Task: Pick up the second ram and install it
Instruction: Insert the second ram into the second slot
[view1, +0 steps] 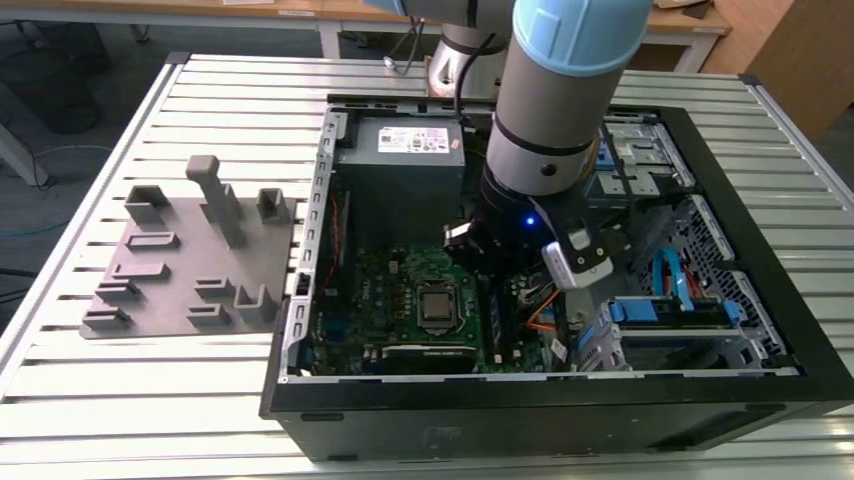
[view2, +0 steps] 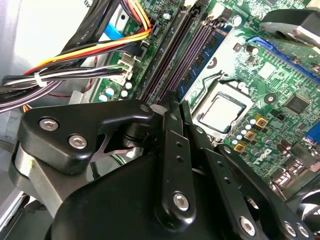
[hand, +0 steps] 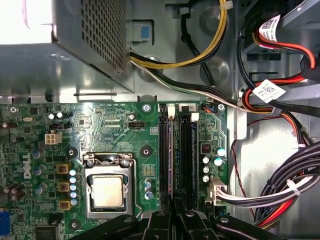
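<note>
Dark memory sticks stand in the motherboard (hand: 125, 130) slots; we take the second ram (hand: 183, 150) as seated beside its twin (hand: 165, 150). We note the gripper (hand: 176, 205) fingers drawn together just above them, gripping nothing. Cables (hand: 280, 190) crowd the computer case (view1: 747, 400) alongside; grey fixture (view1: 187, 260) sits outside.

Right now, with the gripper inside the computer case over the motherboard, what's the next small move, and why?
Probably a short, slow, straight descent toward the memory slots. In both wrist views the gripper hangs just above one end of them, lined up along their length, beside the processor socket. I cannot tell whether it holds the second ram, so any bigger move seems risky.
</note>
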